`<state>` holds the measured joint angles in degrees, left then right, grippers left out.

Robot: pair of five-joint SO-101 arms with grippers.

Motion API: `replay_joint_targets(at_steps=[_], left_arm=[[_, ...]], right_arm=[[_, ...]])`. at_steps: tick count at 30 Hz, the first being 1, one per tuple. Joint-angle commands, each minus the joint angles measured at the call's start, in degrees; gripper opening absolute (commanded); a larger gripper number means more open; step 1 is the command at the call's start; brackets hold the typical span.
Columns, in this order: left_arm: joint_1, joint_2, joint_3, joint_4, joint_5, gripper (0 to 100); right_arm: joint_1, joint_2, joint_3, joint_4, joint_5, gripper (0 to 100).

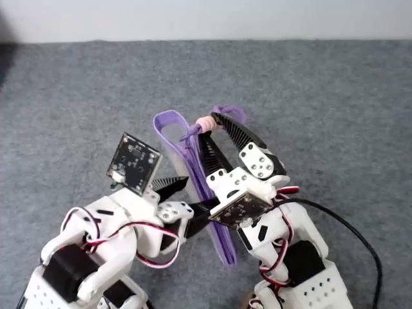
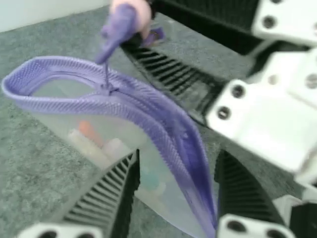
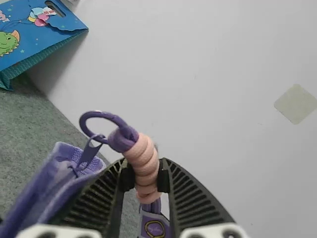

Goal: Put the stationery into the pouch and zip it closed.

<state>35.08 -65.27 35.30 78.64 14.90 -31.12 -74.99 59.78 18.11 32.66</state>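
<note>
Grey carpeted bench. Pouch upright, stationery inside, zip part open. Right hand pinches pink zip pull. Left hand straddles pouch end, clamping unclear. Advice: draw pull straight along zip, pouch braced.

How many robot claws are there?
2. The left gripper sits around the near end of the purple pouch. The right gripper is at the pouch's far end, nearer the wall, pinching the pink coil on the zip pull.
</note>
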Motion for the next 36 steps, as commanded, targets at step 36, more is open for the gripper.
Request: replay_joint_targets(at_steps=[36], left_arm=[[-4.9,0.5,1.7,-12.3,-0.4,15]], right_arm=[[1.1,-8.8,-3.4,8.3,1.9,0.7]])
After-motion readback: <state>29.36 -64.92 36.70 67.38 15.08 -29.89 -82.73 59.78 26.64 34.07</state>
